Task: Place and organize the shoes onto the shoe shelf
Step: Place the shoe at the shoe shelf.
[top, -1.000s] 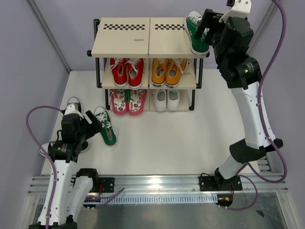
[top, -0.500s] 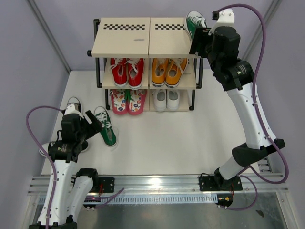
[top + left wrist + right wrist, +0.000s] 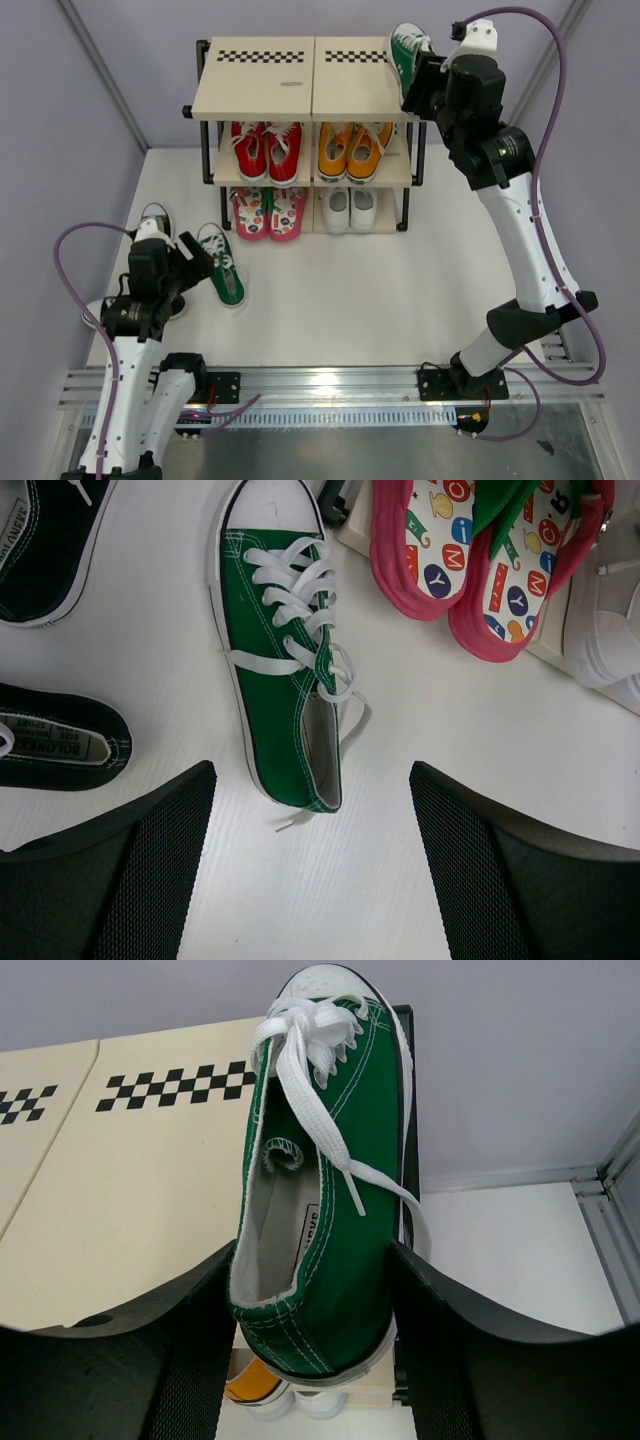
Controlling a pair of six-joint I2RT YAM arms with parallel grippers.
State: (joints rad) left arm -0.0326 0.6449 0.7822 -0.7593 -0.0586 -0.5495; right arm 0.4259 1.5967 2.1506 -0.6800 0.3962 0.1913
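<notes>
One green sneaker (image 3: pixel 340 1160) at shoe shelf (image 3: pixel 150 1180) top's right edge | right gripper (image 3: pixel 312 1295) clasping its heel | mate (image 3: pixel 270 660) on table (image 3: pixel 360 900) under splayed left gripper (image 3: pixel 310 810) | likely light, soft canvas; hold heel sides.

Soft, even light is coming from overhead, keeping the white table (image 3: pixel 330 290) bright and throwing only faint, short shadows beneath the boards of the shoe shelf (image 3: pixel 250 95). The metal rail (image 3: pixel 330 382) along the near edge is giving off a mild sheen under that light. In the wrist views the black fingers (image 3: pixel 130 1370) are looking dark and slightly soft at the bottom corners, while the green sneaker (image 3: pixel 340 1210) is showing crisp
</notes>
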